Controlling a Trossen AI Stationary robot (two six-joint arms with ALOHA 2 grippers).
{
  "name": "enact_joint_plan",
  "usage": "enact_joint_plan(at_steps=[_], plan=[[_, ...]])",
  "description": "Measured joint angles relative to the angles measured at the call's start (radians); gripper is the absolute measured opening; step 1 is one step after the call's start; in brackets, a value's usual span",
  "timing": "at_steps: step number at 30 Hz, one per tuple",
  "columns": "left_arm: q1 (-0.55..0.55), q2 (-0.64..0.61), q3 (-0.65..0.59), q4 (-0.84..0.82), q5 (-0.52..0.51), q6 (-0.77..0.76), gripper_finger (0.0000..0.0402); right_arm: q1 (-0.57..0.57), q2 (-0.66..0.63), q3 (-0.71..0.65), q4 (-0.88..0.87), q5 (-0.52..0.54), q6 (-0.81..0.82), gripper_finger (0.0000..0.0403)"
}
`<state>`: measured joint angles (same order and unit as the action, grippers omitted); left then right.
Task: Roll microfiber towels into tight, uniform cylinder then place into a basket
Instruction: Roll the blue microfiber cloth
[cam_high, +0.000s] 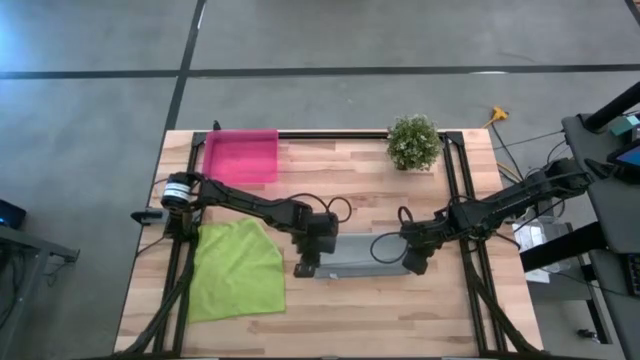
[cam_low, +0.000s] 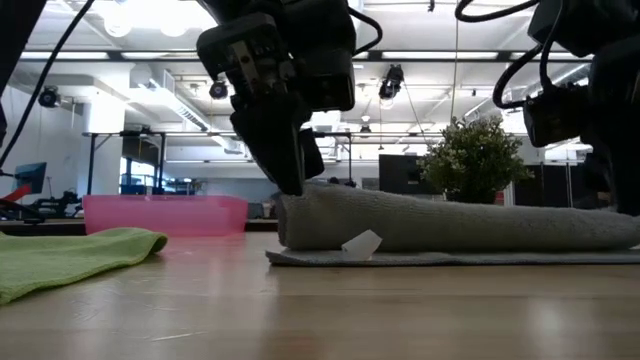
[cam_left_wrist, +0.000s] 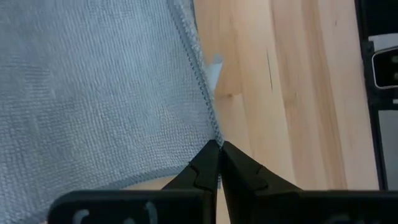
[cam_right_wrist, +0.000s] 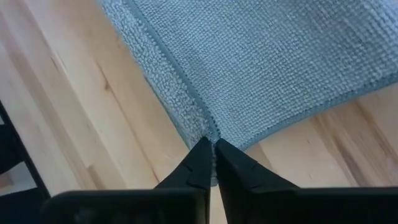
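Observation:
The grey towel (cam_high: 360, 258) lies near the table's middle, partly rolled into a thick roll (cam_low: 450, 220) that rests on its own flat remaining layer (cam_low: 420, 258). My left gripper (cam_high: 307, 264) is shut at the roll's left end and my right gripper (cam_high: 415, 264) is shut at its right end. The lime green towel (cam_high: 238, 270) lies spread flat at the near left. The pink tray (cam_high: 240, 155) stands at the far left. My left gripper pinches the grey towel's hemmed edge (cam_left_wrist: 211, 127) at the roll's left end between its two fingertips (cam_left_wrist: 206, 163). The fingers come from above, slanting down (cam_low: 285, 150). The towel lies on the table. My right gripper pinches the grey towel's hemmed edge (cam_right_wrist: 202, 121) at the roll's right end between its two fingertips (cam_right_wrist: 200, 163). The fingers come from above. The towel lies on the table.
A small green potted plant (cam_high: 413, 140) stands at the far right of the table, behind the roll. A white tag (cam_low: 362, 242) sticks out of the towel's near edge. Black rails (cam_high: 468, 250) run along both sides of the tabletop.

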<state>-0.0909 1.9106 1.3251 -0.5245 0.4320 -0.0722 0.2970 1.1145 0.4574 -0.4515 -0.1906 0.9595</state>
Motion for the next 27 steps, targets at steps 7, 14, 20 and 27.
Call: enact_joint_plan(at_steps=[7, 14, 20, 27], plan=[[-0.002, 0.000, 0.000, -0.003, 0.012, 0.000, 0.0000, 0.000, 0.000, -0.003, 0.042, 0.000, 0.017, 0.0075], [-0.002, 0.000, -0.004, -0.006, 0.098, 0.001, 0.0026, 0.000, 0.000, -0.003, 0.043, 0.000, 0.017, 0.0113], [-0.003, 0.000, -0.004, -0.006, 0.101, -0.001, 0.0102, 0.000, 0.000, -0.004, 0.043, 0.008, 0.032, 0.0118], [0.009, -0.001, 0.007, -0.063, 0.044, -0.003, 0.0154, 0.000, 0.000, -0.004, 0.031, 0.009, 0.101, 0.0117]])
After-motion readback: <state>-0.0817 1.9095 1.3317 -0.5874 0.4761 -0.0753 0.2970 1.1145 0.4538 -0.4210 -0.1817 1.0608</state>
